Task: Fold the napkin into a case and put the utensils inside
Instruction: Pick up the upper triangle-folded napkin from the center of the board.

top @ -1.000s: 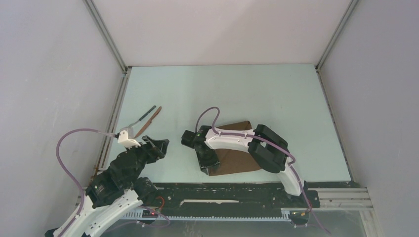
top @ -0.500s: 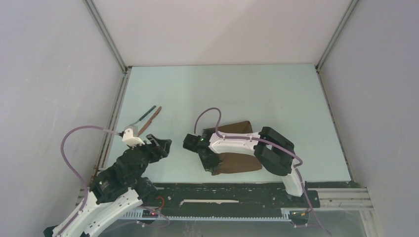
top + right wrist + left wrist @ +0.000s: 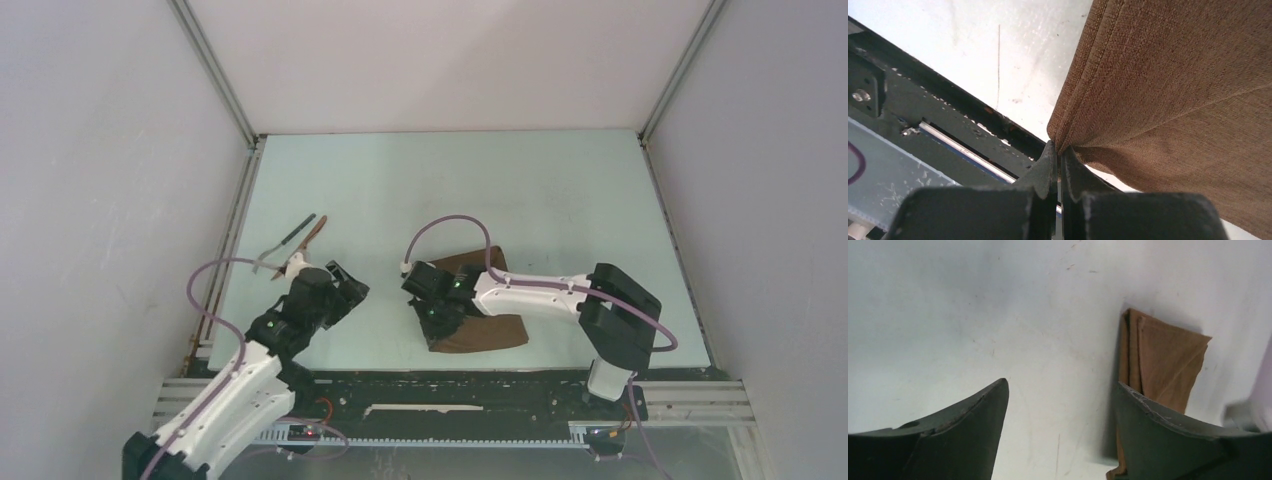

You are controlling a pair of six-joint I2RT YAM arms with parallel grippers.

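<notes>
White panels close in three sides of a pale green table [image 3: 560, 190]. There are aluminium posts [image 3: 217, 75] in the far corners and a black rail [image 3: 480, 385] along the near edge.

One napkin [image 3: 492, 334], brown and folded into layers, lies just beyond the middle of that rail. The right arm stretches straight across it and hides its middle, so from above only its far corner and near strip show. The right gripper [image 3: 1059, 156] sits at the napkin's near left corner. Its jaws are pinched tight on the folded edge, and the cloth bunches into the pinch.

The left gripper [image 3: 352, 288] hangs to the left of the napkin and apart from it. Its fingers are spread wide over bare table with nothing between them. Its own camera sees the napkin's layered edge past the right finger.

Two utensils lie farther left of the napkin and farther back: a fork [image 3: 298, 229] with a dark handle and a reddish-brown knife [image 3: 314, 236]. They rest close together at a slant, and the left arm's cable crosses their near ends. Two purple cables [image 3: 447, 219] show, one looping over each arm.
</notes>
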